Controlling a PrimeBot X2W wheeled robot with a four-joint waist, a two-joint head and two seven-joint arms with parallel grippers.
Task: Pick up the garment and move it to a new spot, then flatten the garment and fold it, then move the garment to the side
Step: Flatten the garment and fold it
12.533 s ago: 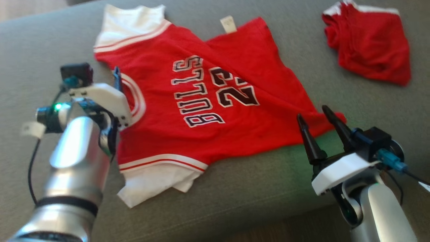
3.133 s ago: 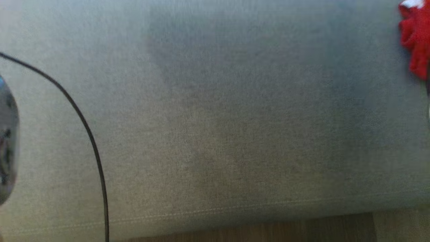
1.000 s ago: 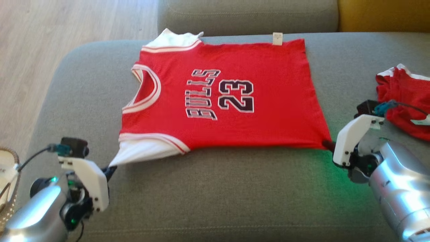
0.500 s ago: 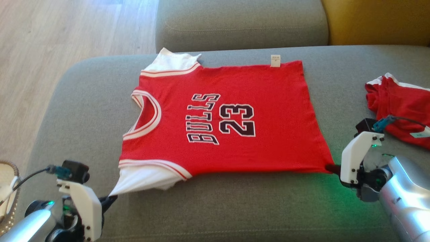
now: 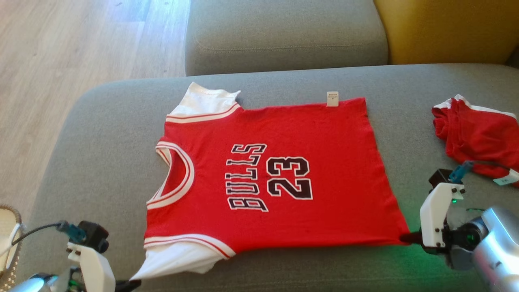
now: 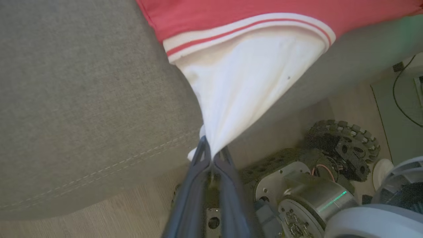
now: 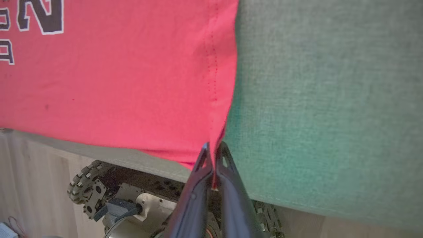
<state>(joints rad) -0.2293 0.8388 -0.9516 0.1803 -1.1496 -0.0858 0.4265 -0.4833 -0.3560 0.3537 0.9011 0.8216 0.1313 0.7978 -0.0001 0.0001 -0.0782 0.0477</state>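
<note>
The garment, a red jersey with white sleeves and dark "BULLS 23" print, lies spread flat on the grey sofa seat, collar to the left. My left gripper is at the bottom left, shut on the tip of the near white sleeve, which is pulled taut to a point; the left wrist view shows the left gripper pinching that white cloth. My right gripper is shut on the near red hem corner. In the right wrist view the right gripper clamps the stitched hem of the garment.
A second crumpled red garment lies on the seat at the right. Behind are the sofa's back cushion and a yellow cushion. Wooden floor lies to the left, with a woven basket at the edge. My wheeled base sits below the seat's front edge.
The head view has shifted, so the whole scene sits lower. Both grippers kept their hold and drew the jersey a little toward the seat's front edge, away from the back cushion.
</note>
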